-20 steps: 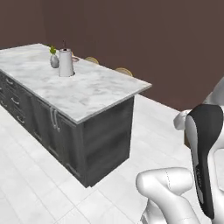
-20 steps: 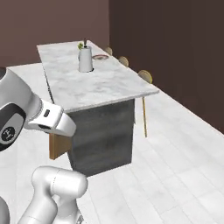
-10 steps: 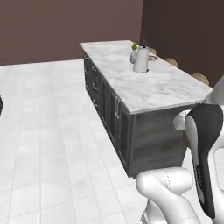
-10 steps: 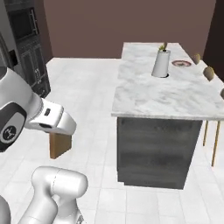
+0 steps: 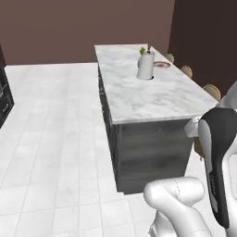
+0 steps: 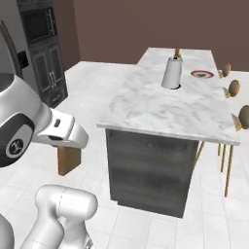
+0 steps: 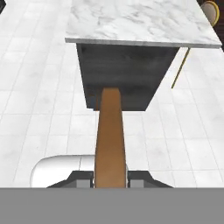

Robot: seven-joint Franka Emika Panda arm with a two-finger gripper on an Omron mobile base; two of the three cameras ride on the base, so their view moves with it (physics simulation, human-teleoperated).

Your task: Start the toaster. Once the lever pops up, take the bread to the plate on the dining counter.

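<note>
Two dark fingertips (image 7: 83, 176) of your pincer (image 7: 111, 178) press against either flat side of the square brown toast slice (image 7: 110, 139), so the jaws are closed down to the thickness of the bread and hold it edge-on. In the hand view the slice runs straight up from between the tips, its far end lying across the dark grey end panel of the long white marble-patterned dining counter (image 7: 140, 22). From the right base camera you can see the same brown slice (image 6: 68, 160) hanging below the white wrist, low over the pale tiled floor (image 6: 97, 92).

Your white arm (image 6: 29, 127) is folded in close to the base: the wrist link reaches out sideways and slightly down in the right base view, and the dark-fronted forearm (image 5: 218, 162) stands nearly upright at the right of the left base view. The hand looks forward and down toward the counter's near end.

The small round plate with a dark rim and reddish-and-white centre (image 6: 201, 74) lies far along the counter top (image 5: 152, 95), near its stool-side edge, well apart from the held toast. A grey round vase with yellow flowers (image 6: 171, 73) stands to the left of it, right beside the white paper-towel roll. Round tan stools on gold legs (image 6: 235, 88) line that long side
</note>
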